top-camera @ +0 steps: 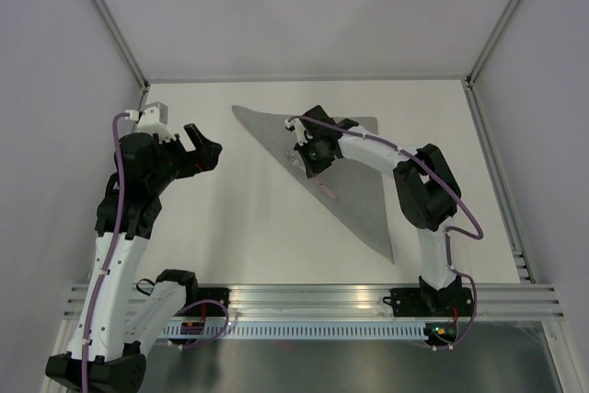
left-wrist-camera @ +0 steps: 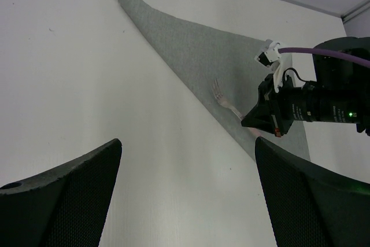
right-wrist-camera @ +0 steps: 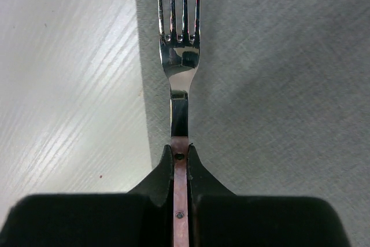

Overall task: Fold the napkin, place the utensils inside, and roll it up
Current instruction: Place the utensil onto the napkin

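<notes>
Your R gripper [right-wrist-camera: 181, 155] is clamped tight on the fork [right-wrist-camera: 180, 62] by its pink handle, tines over the napkin [right-wrist-camera: 277, 85] just inside its left edge, napkin lying as a triangle on the table [top-camera: 230, 227] far-centre to right, while your L gripper [left-wrist-camera: 186, 148] hovers wide open, well apart to the left.

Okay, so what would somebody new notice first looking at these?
Most striking is the grey napkin, folded into a triangle and lying across the middle of the white table. The right tool is shut on a fork by its pink handle, the tines lying just inside the napkin's long edge. The left tool hangs open over bare table to the left, holding nothing.
</notes>
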`<state>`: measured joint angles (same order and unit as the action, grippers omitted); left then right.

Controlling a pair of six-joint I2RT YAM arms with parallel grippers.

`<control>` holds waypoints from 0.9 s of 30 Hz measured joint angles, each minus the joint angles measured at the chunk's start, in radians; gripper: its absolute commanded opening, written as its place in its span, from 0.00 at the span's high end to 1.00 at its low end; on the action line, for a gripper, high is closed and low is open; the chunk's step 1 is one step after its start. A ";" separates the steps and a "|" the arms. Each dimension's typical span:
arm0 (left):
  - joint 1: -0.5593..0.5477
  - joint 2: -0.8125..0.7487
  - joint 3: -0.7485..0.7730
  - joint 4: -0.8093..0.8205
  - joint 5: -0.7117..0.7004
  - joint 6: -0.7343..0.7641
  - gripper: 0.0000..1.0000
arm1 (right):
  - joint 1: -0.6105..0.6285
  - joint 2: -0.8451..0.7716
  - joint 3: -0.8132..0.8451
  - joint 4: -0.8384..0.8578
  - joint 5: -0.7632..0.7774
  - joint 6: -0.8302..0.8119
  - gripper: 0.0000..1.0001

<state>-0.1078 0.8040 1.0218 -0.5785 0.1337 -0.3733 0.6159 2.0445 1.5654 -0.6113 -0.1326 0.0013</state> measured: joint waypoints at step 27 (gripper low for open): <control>0.000 0.008 0.000 -0.014 -0.002 0.000 0.00 | 0.042 0.082 0.042 0.041 0.056 0.021 1.00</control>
<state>-0.1078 0.8124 1.0218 -0.5926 0.1322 -0.3733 0.6575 2.1262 1.6073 -0.5701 -0.0769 0.0223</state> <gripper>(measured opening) 0.994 0.044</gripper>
